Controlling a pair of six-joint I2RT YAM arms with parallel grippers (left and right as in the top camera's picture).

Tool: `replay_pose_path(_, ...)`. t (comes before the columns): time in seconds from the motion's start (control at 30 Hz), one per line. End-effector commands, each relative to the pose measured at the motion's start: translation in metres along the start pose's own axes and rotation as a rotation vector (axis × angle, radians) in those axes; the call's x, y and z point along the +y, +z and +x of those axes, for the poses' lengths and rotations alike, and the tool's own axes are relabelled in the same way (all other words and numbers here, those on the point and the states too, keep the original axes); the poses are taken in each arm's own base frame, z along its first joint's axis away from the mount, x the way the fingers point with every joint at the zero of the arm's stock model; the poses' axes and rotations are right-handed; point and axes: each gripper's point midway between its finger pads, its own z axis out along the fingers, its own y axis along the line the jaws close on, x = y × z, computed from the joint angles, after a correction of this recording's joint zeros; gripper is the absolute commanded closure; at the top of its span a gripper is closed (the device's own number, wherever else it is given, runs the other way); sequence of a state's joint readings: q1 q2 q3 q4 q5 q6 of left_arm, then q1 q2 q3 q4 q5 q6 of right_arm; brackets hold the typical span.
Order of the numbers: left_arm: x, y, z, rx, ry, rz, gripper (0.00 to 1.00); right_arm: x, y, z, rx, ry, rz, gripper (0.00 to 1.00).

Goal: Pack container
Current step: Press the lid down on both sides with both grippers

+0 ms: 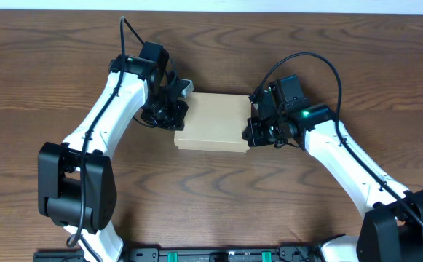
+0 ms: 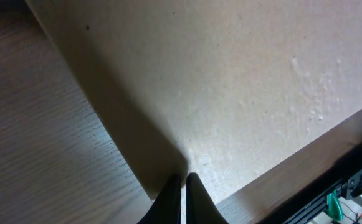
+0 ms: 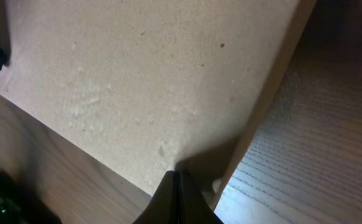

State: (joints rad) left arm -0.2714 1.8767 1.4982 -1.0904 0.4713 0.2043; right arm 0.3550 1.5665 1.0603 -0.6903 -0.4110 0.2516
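in the wrist views the left gripper (image 2: 184,179) is showing its jaws drawn in to a thin slit with nothing between them, tips sitting on the top of the container (image 2: 243,93) near an edge, and the right gripper (image 3: 176,176) is sitting likewise, jaws fully together and empty. from above, the container is lying with its lid down mid-table (image 1: 218,189), one arm at each end, so this is looking like the closing step. the next move is calling for even downward pressure, then a straight lift
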Motion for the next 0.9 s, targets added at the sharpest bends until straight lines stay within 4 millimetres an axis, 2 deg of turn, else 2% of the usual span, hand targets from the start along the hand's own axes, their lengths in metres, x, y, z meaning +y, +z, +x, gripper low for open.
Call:
replay_pose_path(0.0,-0.004,-0.007,0.003,-0.017,-0.019,-0.005,0.94,0.003,-0.004,0.004,-0.006,-0.007,0.007,0.99)
replay_pose_path(0.1,-0.010,-0.023,0.000,-0.076,-0.006,-0.012,0.94,0.001,-0.024,-0.010,-0.103,0.005,0.050,0.99)
replay_pose_path(0.23,-0.016,-0.051,-0.013,-0.202,-0.035,-0.020,0.94,-0.024,-0.048,-0.026,-0.230,0.108,0.197,0.99)
replay_pose_path(0.37,-0.017,-0.073,-0.021,-0.295,-0.063,-0.020,0.94,-0.049,-0.052,-0.033,-0.277,0.211,0.287,0.99)
replay_pose_path(0.47,-0.021,-0.084,-0.018,-0.319,-0.059,-0.009,0.94,-0.059,-0.041,-0.041,-0.279,0.232,0.301,0.99)
replay_pose_path(0.6,-0.027,-0.094,-0.012,-0.337,-0.048,-0.009,0.94,-0.067,-0.015,-0.049,-0.260,0.241,0.289,0.99)
replay_pose_path(0.7,-0.030,-0.101,-0.007,-0.344,-0.037,-0.012,0.94,-0.065,0.005,-0.060,-0.263,0.234,0.236,0.99)
replay_pose_path(0.87,-0.034,-0.106,-0.001,-0.350,-0.034,-0.012,0.94,-0.060,0.015,-0.079,-0.316,0.210,0.182,0.99)
